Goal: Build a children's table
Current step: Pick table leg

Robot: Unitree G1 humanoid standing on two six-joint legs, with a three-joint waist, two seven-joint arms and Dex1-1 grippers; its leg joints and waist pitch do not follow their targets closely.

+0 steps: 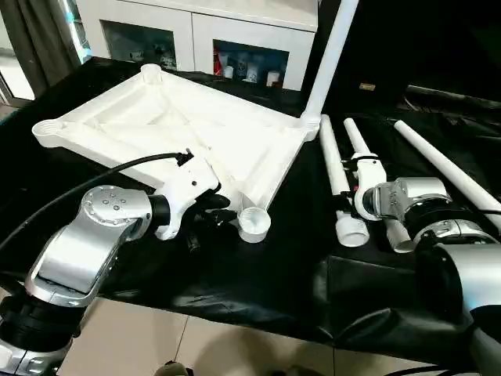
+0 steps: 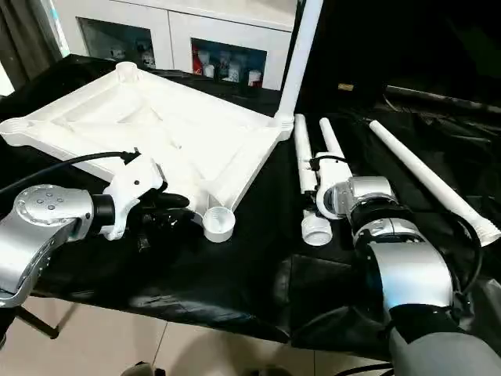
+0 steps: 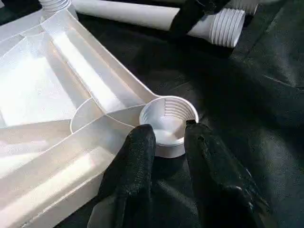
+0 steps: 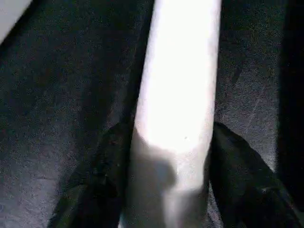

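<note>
Builds a children's table on a black-draped work table (image 1: 258, 282), with pale floor tiles (image 1: 156, 337) below and a white glass-door cabinet (image 1: 235, 31) behind. Works with the white tabletop (image 1: 180, 117) upside down at centre-left, one leg (image 1: 333, 55) already upright in its far right corner. Keeps three loose legs on the cloth beside it. Pinches the near corner socket (image 1: 254, 223) in the left gripper (image 3: 168, 133), steadying the top. Sets the right gripper (image 4: 173, 133) astride the loose leg (image 1: 356, 139) nearest the tabletop; cannot tell whether firmly clamped or only touching. Risks rolling that round tube against its neighbour (image 1: 333, 160) just beside it if lifted on a weak hold. Risks, too, dragging the loose cloth and shifting the tabletop off the pinch.
</note>
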